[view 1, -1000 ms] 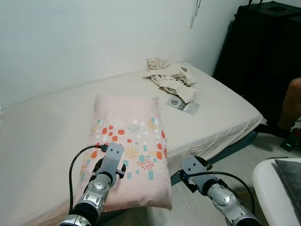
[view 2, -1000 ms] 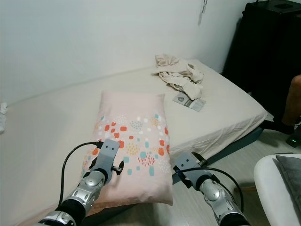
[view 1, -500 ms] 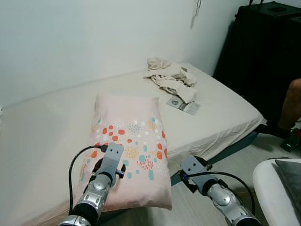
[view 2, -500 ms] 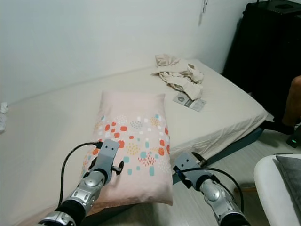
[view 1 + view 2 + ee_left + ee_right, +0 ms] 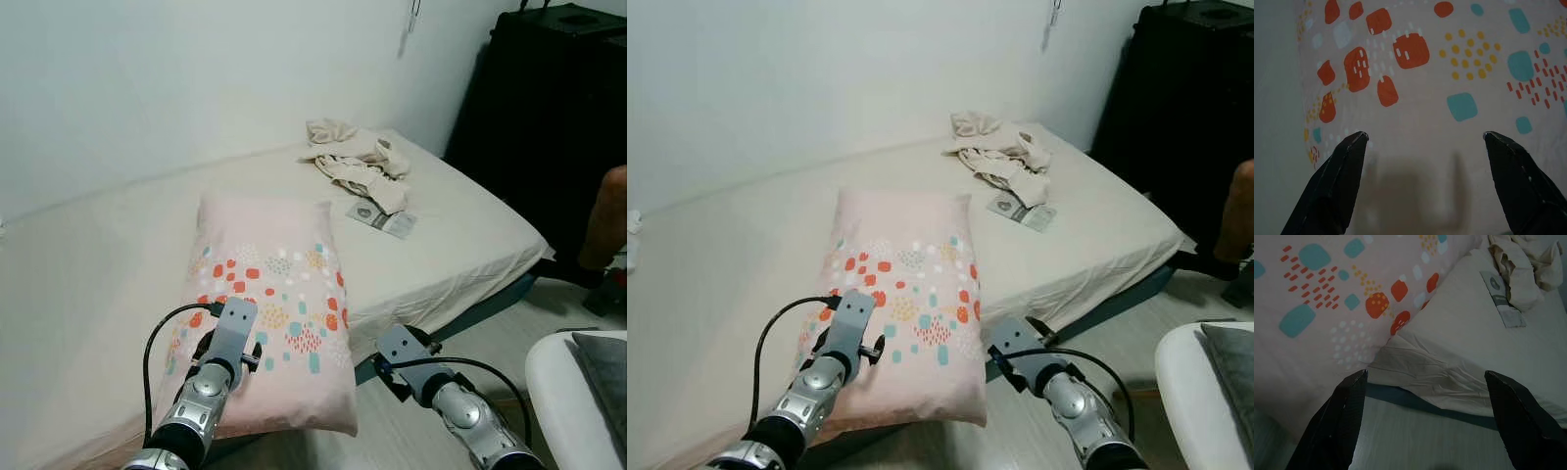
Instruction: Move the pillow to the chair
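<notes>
The pillow (image 5: 266, 304) lies lengthwise up the centre of the frame, directly under the wide-open left hand (image 5: 1422, 142); the wide-open right hand (image 5: 1422, 382) hangs off its lower-right corner.

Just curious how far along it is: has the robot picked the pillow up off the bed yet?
No, the pillow lies flat on the bed, and both open tools hover apart from it.

No legible text anywhere. Grey packet (image 5: 382, 219) on bed (image 5: 470, 235), at 1 o'clock from pillow (image 5: 269, 294), carries round emblem and small print, too small to read. Pillow pattern: coloured shapes only, no lettering.
</notes>
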